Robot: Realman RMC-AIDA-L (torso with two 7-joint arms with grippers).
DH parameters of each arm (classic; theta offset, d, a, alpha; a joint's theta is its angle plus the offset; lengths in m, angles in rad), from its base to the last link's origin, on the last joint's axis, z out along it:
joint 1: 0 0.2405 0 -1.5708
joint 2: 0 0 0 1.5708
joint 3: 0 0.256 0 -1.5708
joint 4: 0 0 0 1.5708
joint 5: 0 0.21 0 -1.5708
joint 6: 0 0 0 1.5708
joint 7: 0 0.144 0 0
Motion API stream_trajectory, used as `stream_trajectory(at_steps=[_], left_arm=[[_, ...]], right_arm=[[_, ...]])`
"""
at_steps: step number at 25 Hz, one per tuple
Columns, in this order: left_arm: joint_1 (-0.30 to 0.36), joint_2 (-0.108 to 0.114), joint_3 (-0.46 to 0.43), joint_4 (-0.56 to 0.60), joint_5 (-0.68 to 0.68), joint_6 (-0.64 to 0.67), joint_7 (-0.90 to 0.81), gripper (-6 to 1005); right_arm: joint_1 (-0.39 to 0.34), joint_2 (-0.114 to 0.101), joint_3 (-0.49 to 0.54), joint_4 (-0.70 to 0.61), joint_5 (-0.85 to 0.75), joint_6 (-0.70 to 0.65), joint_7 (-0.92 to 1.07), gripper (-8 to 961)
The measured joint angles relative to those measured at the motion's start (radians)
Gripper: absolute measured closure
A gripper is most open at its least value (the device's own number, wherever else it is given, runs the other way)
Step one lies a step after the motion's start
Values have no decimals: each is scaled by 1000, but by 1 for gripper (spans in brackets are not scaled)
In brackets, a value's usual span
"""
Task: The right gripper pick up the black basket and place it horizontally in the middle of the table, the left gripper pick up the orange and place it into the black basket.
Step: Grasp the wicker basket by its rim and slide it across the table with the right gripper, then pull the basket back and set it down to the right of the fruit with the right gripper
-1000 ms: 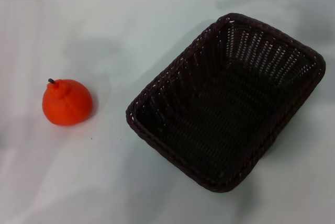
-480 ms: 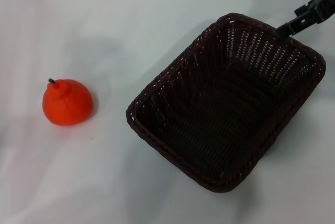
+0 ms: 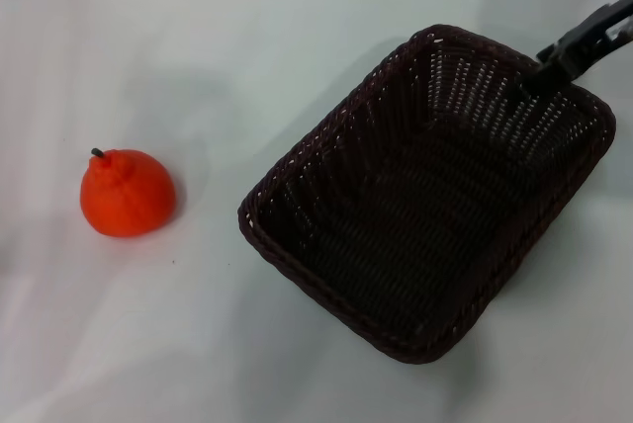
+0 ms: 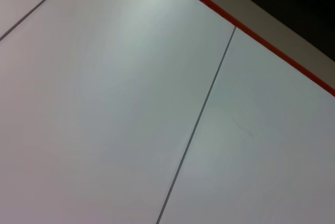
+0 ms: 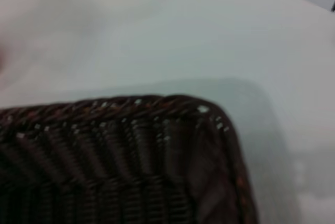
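Right pincer (image 3: 572, 51) sat at the far-right rim of the black basket (image 3: 425, 196); it was open. Basket lay skewed toward the table (image 3: 247, 38) right edge, orange (image 3: 127, 192) near left edge. Risk: shallow rim grab, basket slips or tilts.

Right gripper (image 3: 579, 47) is cut off by the head view's right edge, only its dark finger ends showing above the black basket's (image 3: 425, 196) far rim, and its fingers are open. The right wrist view catches just one blurred corner of the basket (image 5: 131, 156), the rest running out of frame. Left gripper is out of sight everywhere
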State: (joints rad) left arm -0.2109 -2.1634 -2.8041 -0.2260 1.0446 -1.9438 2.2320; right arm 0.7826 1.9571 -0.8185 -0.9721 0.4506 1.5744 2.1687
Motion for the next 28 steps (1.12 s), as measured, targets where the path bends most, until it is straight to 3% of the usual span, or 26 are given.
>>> stream_trajectory(at_steps=[5,10,13,20,28], left_arm=[[-6,-1,-1,1,0,9,0,66],[-13,-1,0,1,0,9,0,66],[-14,-1,1,1,0,11,0,66],[-22,-2,4,1,0,13,0,68],[-28,-3,6,0,0,13,0,68]], right_arm=[[2,20,-18,23,-12,-7,-59,139],[2,20,-13,23,-16,-11,-64,335],[1,16,-12,24,-13,-10,-61,577],[2,13,19,49,-9,-5,-41,681],[-5,-5,175,61,92,94,-28,746]])
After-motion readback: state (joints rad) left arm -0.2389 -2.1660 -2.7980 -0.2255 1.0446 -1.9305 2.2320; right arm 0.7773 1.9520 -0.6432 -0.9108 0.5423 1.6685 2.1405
